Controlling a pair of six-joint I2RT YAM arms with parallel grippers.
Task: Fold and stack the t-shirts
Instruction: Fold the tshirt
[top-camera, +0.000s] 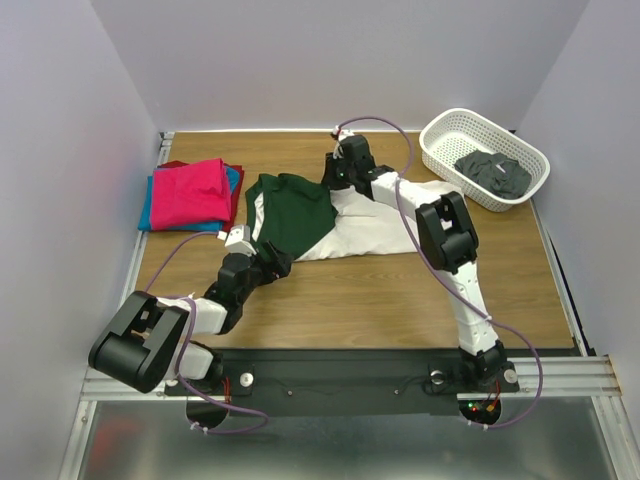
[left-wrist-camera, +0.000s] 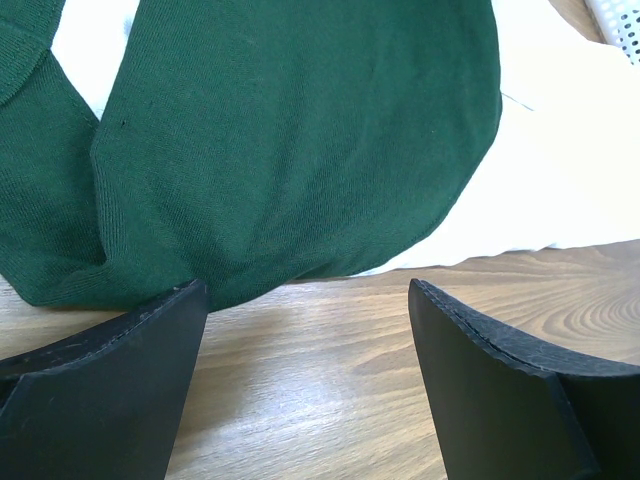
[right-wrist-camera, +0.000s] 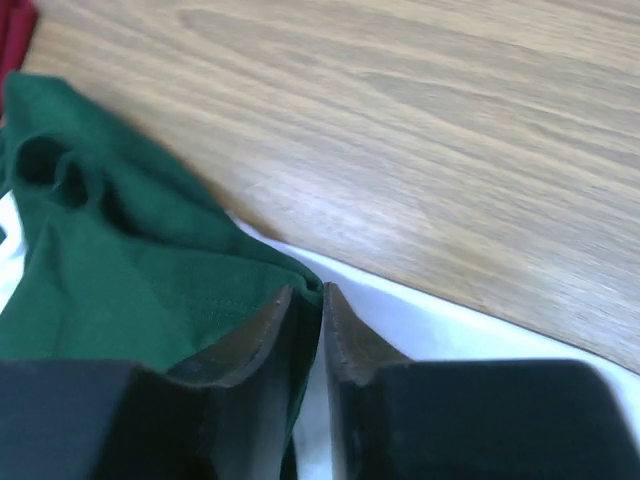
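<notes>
the top view looks down from above and behind my arm bases (top-camera: 480, 365), at the frame's bottom, taking in the whole worktop (top-camera: 350, 290). both wrist cameras sit low and very close, facing down at the cloth and wood. all three share the green-and-white t-shirt (top-camera: 295, 215).

The wooden table (top-camera: 380, 300) bears a white-and-green t-shirt (top-camera: 300, 215) at centre, a folded shirt stack (top-camera: 190, 193) far left, a white lattice basket (top-camera: 450, 138) far right.

The spread shirt (top-camera: 300, 215) lies between folded stack (top-camera: 190, 192) and basket (top-camera: 440, 160).
</notes>
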